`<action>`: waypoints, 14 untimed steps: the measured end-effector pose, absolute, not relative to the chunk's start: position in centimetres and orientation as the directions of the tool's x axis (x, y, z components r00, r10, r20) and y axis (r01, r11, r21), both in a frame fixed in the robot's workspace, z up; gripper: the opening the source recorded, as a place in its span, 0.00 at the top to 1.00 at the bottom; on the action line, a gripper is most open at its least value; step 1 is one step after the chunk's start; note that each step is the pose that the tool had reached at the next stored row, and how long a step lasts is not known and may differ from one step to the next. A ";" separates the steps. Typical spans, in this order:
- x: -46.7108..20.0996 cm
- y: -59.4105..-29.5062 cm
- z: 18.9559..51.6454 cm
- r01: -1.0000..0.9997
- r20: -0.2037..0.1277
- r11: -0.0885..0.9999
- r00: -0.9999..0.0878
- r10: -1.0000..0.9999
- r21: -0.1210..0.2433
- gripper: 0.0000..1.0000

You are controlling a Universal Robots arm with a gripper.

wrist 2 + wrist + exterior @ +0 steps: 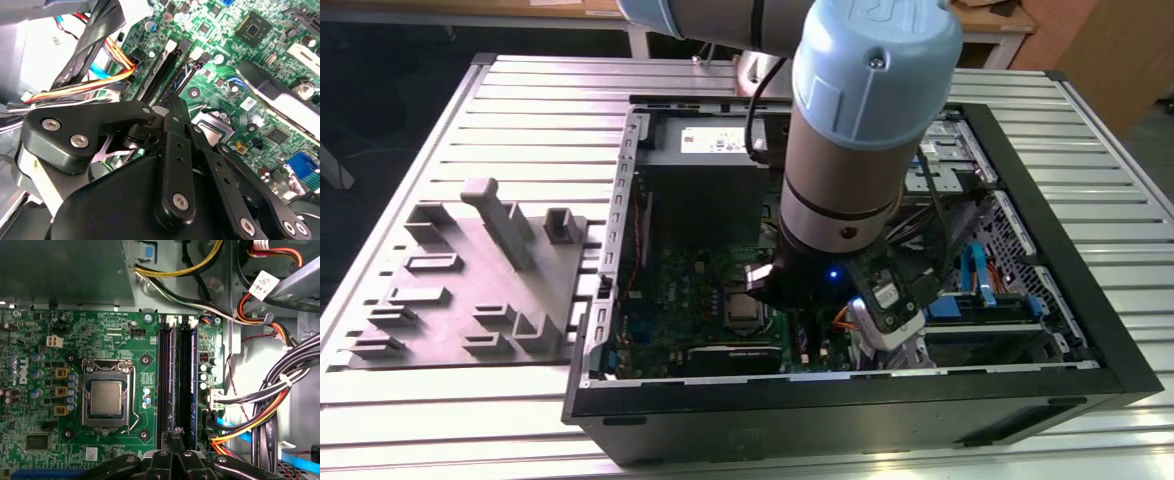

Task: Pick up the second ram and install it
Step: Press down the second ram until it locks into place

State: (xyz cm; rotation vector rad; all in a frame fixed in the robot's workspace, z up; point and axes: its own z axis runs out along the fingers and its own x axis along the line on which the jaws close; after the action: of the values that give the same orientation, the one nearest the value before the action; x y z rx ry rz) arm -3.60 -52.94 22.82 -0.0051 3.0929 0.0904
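The open computer case sits on the slatted desk; inside it the green board lies under the tool; tool fingers clenched together; second ram seated in its slot, just ahead of the fingertips.

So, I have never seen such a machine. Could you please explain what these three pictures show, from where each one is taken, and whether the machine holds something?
The big grey and light-blue tube in the exterior view is a robot arm. It reaches down into an open computer case that lies on a slatted metal table. Beside the case, on the exterior view's left, sits a grey plastic holder with upright posts.

The two wrist views come from cameras that ride on the arm. They look down at the green motherboard, with its square processor and long black memory slots. The black metal linkage is the gripper. Its tips are together above the slots, and I cannot see a memory card between them.
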 end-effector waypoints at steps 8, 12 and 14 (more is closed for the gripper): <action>-3.5 -53.2 22.8 -0.004 -0.047 0.998 -0.999 -0.002 0.058 0.90; -3.4 -53.2 22.8 -0.004 -0.046 0.998 -0.999 -0.001 0.058 0.90; -3.4 -53.4 22.8 -0.004 -0.046 0.998 -0.999 -0.002 0.058 0.90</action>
State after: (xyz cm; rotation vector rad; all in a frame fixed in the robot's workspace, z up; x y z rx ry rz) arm -3.37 -53.41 22.80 -0.0046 3.0945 0.0894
